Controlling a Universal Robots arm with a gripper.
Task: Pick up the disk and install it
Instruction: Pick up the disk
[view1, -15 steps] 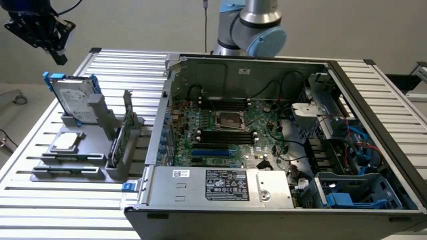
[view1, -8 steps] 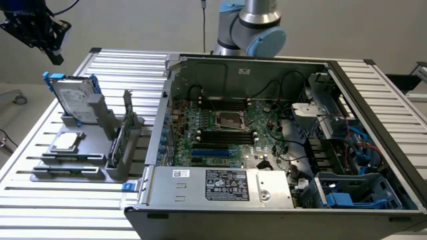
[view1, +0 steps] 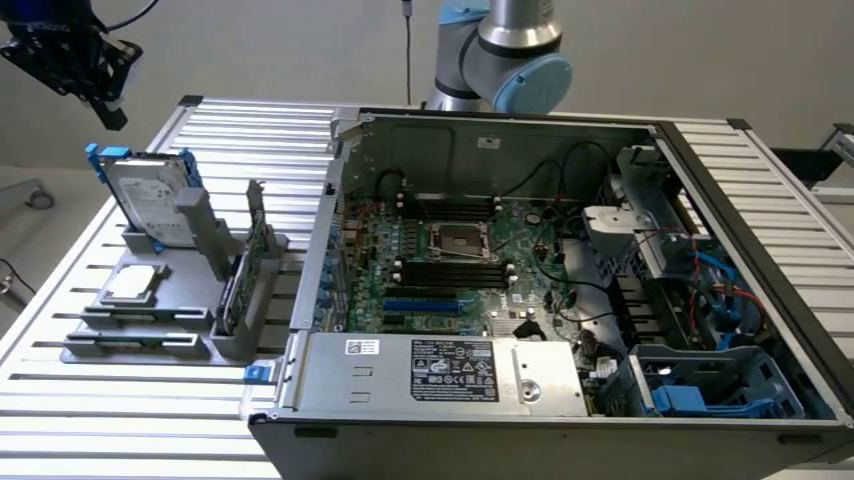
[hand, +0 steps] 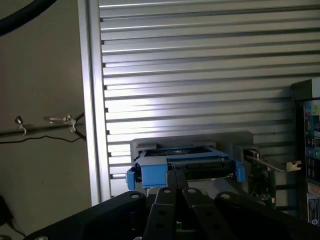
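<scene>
Clenched gripper (hand: 177, 186) hovering over the disk (hand: 185, 167)
The gripper is hanging with jaws pressed together, grasping nothing; below, the disk is standing upright in a grey holder (view1: 200, 290) on the slatted counter (view1: 80, 400), beside the open computer case (view1: 534, 452).

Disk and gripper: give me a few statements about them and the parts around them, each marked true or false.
1. The disk stands upright in the grey holder. True.
2. The gripper holds the disk. False: it is shut on nothing and hangs above the disk, apart from it.
3. The computer case is open, with its board in view. True.
4. The small square chip sits inside the case. False: it lies flat on the holder, outside the case.
</scene>
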